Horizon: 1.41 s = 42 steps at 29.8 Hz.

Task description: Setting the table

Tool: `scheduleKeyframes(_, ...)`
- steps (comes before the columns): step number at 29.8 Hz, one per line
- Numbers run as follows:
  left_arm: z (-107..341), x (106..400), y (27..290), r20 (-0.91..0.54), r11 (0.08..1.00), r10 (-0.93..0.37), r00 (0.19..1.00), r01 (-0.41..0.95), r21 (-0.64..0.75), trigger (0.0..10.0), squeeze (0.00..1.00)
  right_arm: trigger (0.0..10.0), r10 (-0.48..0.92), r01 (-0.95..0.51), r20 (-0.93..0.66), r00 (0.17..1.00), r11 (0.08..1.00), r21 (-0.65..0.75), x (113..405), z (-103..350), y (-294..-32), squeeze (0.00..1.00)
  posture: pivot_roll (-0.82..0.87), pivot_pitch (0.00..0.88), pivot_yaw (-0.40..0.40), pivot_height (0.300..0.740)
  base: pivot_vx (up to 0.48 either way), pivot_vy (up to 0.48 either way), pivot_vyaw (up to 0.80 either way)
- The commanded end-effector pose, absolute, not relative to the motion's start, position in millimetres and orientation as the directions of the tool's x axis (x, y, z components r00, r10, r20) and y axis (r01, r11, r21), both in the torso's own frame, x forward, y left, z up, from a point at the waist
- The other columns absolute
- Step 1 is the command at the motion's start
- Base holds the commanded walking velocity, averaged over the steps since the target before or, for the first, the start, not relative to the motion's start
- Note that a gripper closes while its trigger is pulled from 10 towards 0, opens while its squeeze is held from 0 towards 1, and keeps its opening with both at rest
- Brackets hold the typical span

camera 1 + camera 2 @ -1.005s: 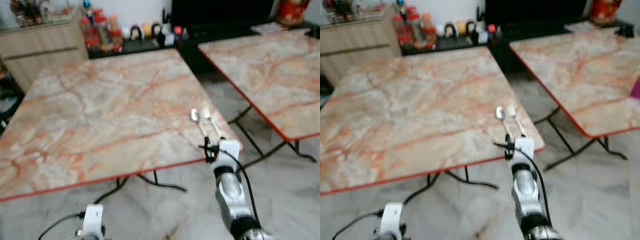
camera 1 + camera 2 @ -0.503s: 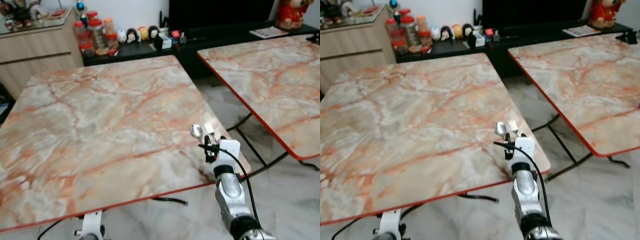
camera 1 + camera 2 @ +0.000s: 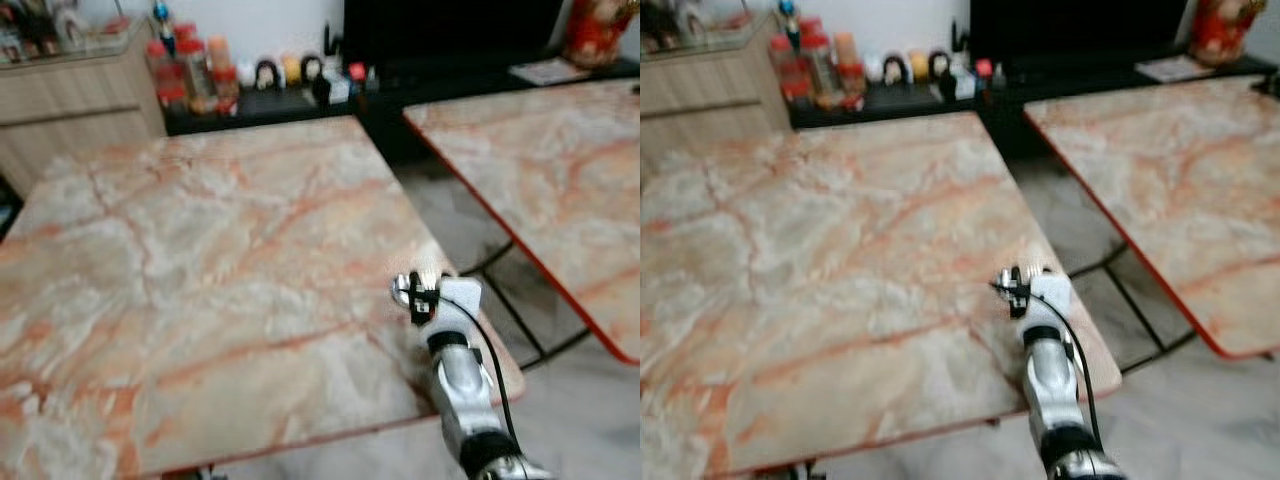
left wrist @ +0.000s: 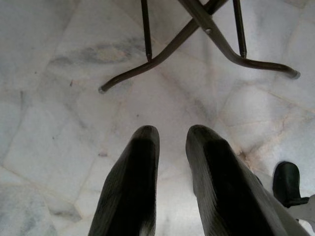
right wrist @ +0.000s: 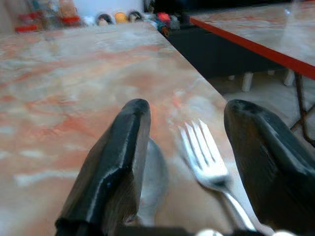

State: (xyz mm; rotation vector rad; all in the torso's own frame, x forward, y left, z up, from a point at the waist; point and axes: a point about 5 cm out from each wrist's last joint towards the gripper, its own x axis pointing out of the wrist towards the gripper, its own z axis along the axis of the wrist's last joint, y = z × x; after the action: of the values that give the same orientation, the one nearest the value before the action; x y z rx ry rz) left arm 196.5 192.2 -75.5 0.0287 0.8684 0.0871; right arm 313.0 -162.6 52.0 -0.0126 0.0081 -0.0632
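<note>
the head views are blurred, so the spoon (image 5: pixel 150 179) and fork (image 5: pixel 204 157) are half hidden behind the right gripper (image 5: pixel 189 147) at about four o'clock on the marble-patterned table (image 3: pixel 200 250). its black fingers are spread wide above the fork, with the spoon under the left finger; actual grip unclear. the left gripper (image 4: pixel 172 142), narrowly parted and empty, hangs over pale floor tiles (image 4: pixel 59 59). a second table (image 3: pixel 560 160) stands at two o'clock.

A second marble-patterned counter (image 3: pixel 560 170) with a red edge was seen off to the right, across a gap of pale tiled floor (image 4: pixel 59 73). A wooden cabinet (image 3: pixel 75 95) stood at the far left. Jars and small figurines (image 3: pixel 240 75) were lined up on a low black shelf (image 3: pixel 400 85) against the wall. Dark metal legs (image 4: pixel 197 34) were crossed on the floor.
</note>
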Motion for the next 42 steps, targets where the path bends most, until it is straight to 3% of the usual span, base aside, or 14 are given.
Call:
scheduleKeyframes(1,-76.2,194.5,194.8,-0.764,0.995,0.096,0.638,-0.072,0.066,10.0,0.0,10.0,-0.07,0.07,-0.006,0.998,0.998,-0.001,313.0,52.6,-164.0,0.0,-0.05,0.0,0.028,0.74,0.0,0.0,0.0)
scheduleKeyframes(21,-75.9,194.1,197.0,-0.762,0.995,0.099,0.64,-0.072,0.069,10.0,0.0,10.0,0.024,-0.025,0.025,0.999,0.999,0.029,302.0,61.0,-146.0,0.0,-0.05,0.0,0.034,0.74,0.0,0.0,0.0)
scheduleKeyframes(26,-76.4,193.0,198.1,-0.766,0.995,0.095,0.636,-0.066,0.068,10.0,0.0,10.0,-0.001,0.001,-0.035,0.999,1.0,0.001,294.8,70.6,-139.0,0.0,-0.06,0.0,0.036,0.74,0.0,0.0,0.0)
scheduleKeyframes(42,-77.4,192.1,195.8,-0.774,0.996,0.084,0.628,-0.052,0.066,10.0,0.0,10.0,-0.118,0.118,-0.224,0.968,0.993,-0.014,283.1,69.6,-151.9,0.0,-0.06,0.0,0.037,0.74,0.0,0.0,0.0)
